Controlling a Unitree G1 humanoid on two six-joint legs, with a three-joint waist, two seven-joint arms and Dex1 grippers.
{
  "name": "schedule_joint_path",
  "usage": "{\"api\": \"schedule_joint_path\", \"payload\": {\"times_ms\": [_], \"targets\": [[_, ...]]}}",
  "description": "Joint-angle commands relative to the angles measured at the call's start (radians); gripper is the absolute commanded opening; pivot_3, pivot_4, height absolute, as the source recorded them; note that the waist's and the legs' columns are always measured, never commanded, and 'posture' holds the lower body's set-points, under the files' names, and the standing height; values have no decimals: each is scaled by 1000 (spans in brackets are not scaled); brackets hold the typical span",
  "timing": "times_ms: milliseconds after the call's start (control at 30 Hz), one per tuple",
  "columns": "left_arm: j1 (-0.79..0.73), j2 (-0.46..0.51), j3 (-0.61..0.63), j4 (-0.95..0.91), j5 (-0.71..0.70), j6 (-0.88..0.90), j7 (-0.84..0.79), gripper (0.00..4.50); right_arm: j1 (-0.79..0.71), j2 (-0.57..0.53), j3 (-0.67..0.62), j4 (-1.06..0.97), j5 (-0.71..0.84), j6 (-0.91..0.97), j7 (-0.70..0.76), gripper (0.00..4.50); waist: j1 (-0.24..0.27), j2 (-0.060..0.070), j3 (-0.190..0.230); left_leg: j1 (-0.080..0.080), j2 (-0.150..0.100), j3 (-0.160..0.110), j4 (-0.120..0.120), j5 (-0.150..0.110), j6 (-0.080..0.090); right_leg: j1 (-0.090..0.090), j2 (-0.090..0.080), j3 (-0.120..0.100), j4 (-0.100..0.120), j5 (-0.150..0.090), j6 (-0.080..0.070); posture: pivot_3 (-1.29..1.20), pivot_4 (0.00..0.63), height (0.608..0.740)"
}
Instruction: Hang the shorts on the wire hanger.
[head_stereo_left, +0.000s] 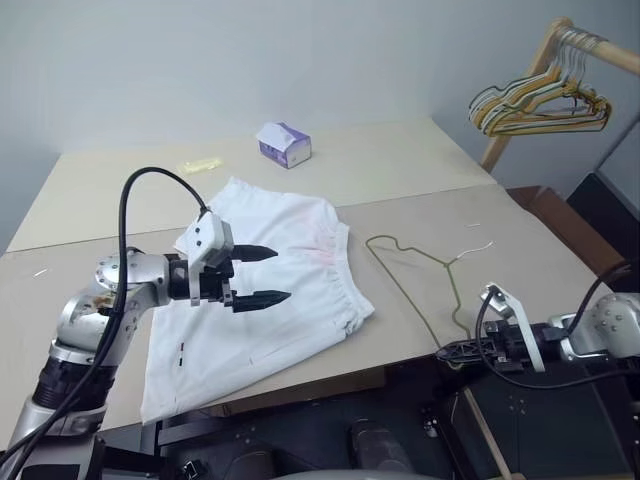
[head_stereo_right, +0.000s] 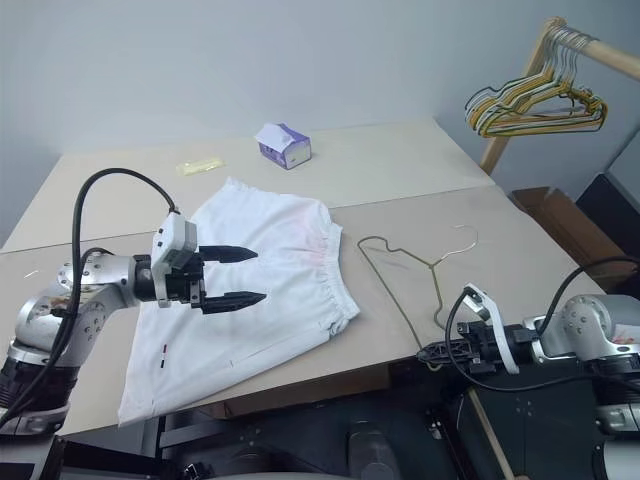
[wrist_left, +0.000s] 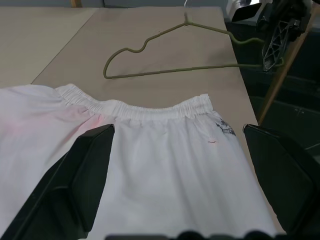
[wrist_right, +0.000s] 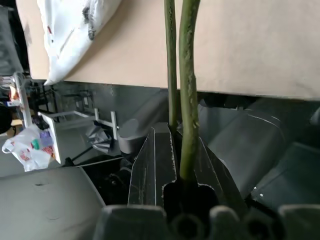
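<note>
The shorts (head_stereo_left: 262, 290) are soft white cloth, matt and lightly creased, with a puckered elastic waistband and a faint pink blotch near it. At their three o'clock lies the wire hanger (head_stereo_left: 420, 275): thin wire in a dull olive coating, slightly grainy up close, ending in a bare silvery hook. The counter (head_stereo_left: 420, 170) looks like smooth, matt beige board. At twelve o'clock from the shorts sits a small box (head_stereo_left: 285, 145) of printed card, purple and white. The left pincer (head_stereo_left: 258, 275) has matt black plastic fingers under a glossy white housing, on a brushed metal arm. The right pincer (head_stereo_left: 450, 352) looks the same black plastic. Far right, a pale wooden rail (head_stereo_left: 590, 40) carries coated wire hangers (head_stereo_left: 540, 105).
</note>
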Motion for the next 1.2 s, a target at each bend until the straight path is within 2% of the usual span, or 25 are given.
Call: {"api": "schedule_joint_path", "payload": {"times_ms": [33,367,967,1200], "targets": [[10,15,15,-48,-15,7,-1,4467,-56,-9,50,53,-54,-54,74,0,5,0,0,1,0,0,0,0,0,0,0,0,0,0,-1,-101,0,740],[45,22,21,-36,11,-5,31,4467,-199,41,201,182,-203,-160,216,0,15,0,0,4,0,0,0,0,0,0,0,0,0,2,-4,-70,0,740],[79,9,14,-47,24,-18,68,4467,-206,22,284,110,-297,-258,404,0,39,0,0,5,0,1,0,0,0,0,0,0,0,3,-5,-54,0,740],[80,7,-8,-43,51,-30,74,4467,-339,93,370,275,-394,-284,446,0,34,0,0,6,0,2,0,0,0,1,1,0,1,3,-6,-39,0,740]]}}
